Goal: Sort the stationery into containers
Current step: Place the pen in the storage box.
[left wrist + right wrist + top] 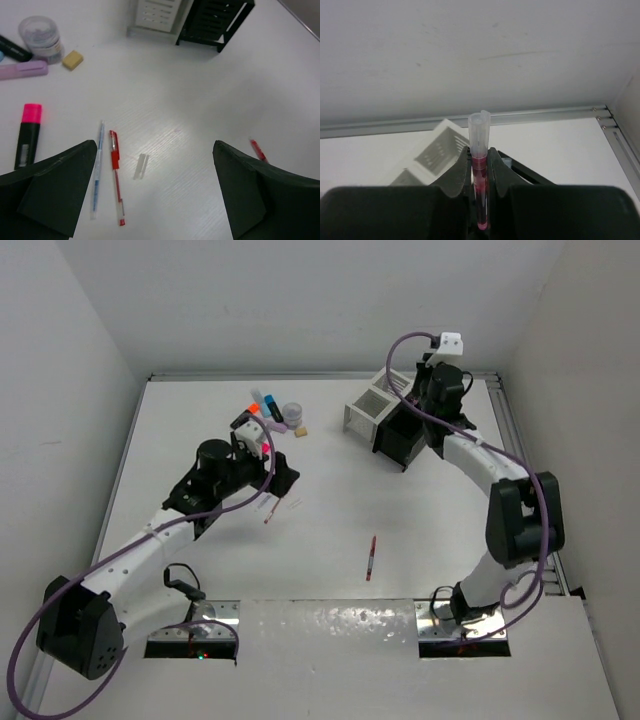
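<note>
My right gripper [480, 151] is shut on a thin pen [480, 131] with a pinkish-red body and a clear cap. It holds the pen upright over the black box [403, 441], beside the white box [364, 411]. My left gripper [154, 146] is open and empty above a red pen [115, 175], a clear blue-ink pen [97, 172] and a small clear cap [141, 166]. A black-bodied pink highlighter [28, 136] lies to their left. A pale pink highlighter [22, 70], clear round tub and tan eraser [72, 59] lie farther back.
Another red pen [371, 558] lies alone on the table's near middle; its tip shows in the left wrist view [258, 150]. Orange [254, 408] and blue [270, 400] highlighters lie by the clear round tub at the back. Walls enclose the table on three sides.
</note>
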`<action>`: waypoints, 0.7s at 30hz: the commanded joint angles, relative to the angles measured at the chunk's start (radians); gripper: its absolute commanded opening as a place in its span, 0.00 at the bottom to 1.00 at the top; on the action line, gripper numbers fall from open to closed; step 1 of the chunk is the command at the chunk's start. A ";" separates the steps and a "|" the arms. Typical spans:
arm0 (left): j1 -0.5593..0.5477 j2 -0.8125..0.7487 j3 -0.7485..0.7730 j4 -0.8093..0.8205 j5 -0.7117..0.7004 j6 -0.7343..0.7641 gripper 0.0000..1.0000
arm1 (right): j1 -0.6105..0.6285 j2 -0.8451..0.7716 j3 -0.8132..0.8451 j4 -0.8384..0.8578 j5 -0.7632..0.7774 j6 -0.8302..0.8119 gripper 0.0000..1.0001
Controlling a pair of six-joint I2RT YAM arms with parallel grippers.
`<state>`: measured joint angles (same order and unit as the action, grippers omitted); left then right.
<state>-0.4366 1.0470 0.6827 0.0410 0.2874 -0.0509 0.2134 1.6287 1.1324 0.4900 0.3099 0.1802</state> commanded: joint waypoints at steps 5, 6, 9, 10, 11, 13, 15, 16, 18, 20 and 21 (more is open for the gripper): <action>0.079 0.021 0.026 -0.039 -0.051 -0.017 1.00 | -0.098 0.158 0.078 0.122 0.038 0.024 0.00; 0.085 0.030 0.026 -0.038 -0.051 -0.017 1.00 | -0.101 0.189 0.073 0.137 0.034 0.024 0.00; 0.099 0.050 0.028 -0.038 -0.041 -0.018 1.00 | -0.117 0.236 0.075 0.179 0.006 0.027 0.00; 0.107 0.053 0.028 -0.038 -0.037 -0.018 1.00 | -0.120 0.247 0.073 0.185 -0.015 0.030 0.00; 0.108 0.057 0.028 -0.038 -0.033 -0.018 1.00 | -0.121 0.253 0.067 0.193 -0.023 0.030 0.00; 0.113 0.070 0.028 -0.035 -0.030 -0.018 1.00 | -0.117 0.267 0.021 0.237 -0.035 0.039 0.00; 0.116 0.077 0.026 -0.032 -0.025 -0.009 1.00 | -0.111 0.272 -0.037 0.278 -0.038 0.051 0.00; 0.118 0.077 0.026 -0.030 -0.025 -0.006 1.00 | -0.108 0.272 -0.052 0.285 -0.035 0.057 0.00; 0.119 0.081 0.026 -0.027 -0.025 0.009 1.00 | -0.109 0.275 -0.085 0.295 -0.032 0.070 0.00; 0.122 0.082 0.021 -0.023 -0.025 0.014 1.00 | -0.109 0.275 -0.103 0.294 -0.029 0.076 0.00; 0.122 0.082 0.020 -0.020 -0.024 0.014 1.00 | -0.108 0.273 -0.109 0.291 -0.029 0.076 0.00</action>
<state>-0.3286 1.1324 0.6827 -0.0055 0.2543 -0.0528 0.1009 1.9053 1.0359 0.7010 0.2871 0.2279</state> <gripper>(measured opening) 0.996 0.092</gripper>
